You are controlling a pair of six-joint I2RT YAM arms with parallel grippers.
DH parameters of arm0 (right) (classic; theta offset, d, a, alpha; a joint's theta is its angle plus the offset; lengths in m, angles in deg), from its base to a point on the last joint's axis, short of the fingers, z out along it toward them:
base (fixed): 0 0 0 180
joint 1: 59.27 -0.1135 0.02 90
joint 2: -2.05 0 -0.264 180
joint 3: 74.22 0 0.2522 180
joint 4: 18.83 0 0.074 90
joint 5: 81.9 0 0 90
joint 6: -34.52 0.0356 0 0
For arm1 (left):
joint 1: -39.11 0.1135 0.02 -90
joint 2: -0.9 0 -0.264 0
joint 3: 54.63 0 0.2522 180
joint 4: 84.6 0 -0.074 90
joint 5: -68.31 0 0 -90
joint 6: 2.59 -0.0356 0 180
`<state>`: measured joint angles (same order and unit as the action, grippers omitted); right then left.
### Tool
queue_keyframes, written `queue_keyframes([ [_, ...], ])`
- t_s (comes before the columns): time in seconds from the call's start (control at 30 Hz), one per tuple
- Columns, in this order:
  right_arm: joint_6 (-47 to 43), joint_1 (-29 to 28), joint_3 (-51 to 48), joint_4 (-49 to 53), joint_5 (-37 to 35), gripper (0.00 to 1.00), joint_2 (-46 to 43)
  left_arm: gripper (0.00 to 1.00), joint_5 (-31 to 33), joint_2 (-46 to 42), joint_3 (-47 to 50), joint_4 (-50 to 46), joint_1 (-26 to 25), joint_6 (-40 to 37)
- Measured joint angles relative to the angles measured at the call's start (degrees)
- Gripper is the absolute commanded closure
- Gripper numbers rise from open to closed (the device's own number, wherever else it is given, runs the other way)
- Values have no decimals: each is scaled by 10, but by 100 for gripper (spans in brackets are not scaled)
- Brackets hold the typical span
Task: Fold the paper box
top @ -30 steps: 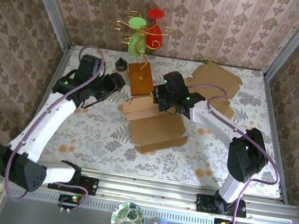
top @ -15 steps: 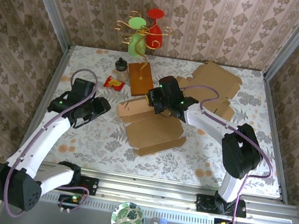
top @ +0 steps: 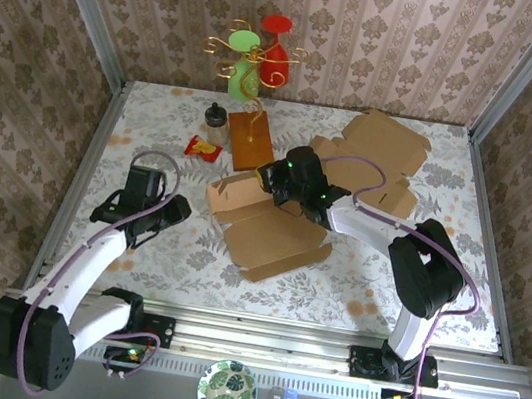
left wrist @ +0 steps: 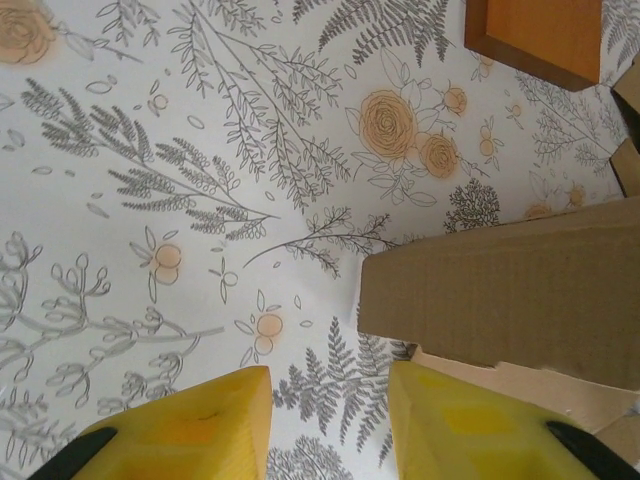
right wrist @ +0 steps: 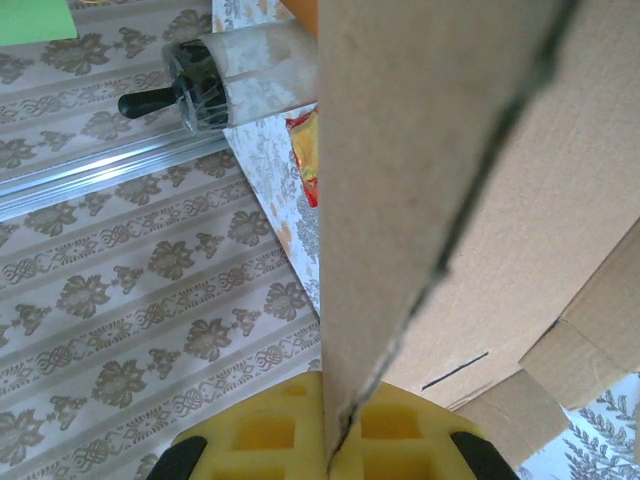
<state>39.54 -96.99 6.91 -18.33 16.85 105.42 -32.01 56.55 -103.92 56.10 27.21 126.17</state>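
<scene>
The box is pinched by the right claw; the left claw is spread. It could be torn if tugged.

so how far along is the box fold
Early on. Done: little; the paper box lies mostly flat, with only a far flap lifted. In hand: the right gripper is shut on that flap's edge. The left gripper hangs open beside the box, touching nothing. Left: raising the walls and tucking the flaps.
</scene>
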Motion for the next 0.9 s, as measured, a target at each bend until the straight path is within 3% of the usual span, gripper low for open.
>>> queue_keyframes([
  [0.4,-20,0,-79,-151,-1,100,0,60,-39,37,30,131,8,-121],
  [0.9,-21,1,-87,-182,5,100,7,52,-94,99,32,186,5,-282],
])
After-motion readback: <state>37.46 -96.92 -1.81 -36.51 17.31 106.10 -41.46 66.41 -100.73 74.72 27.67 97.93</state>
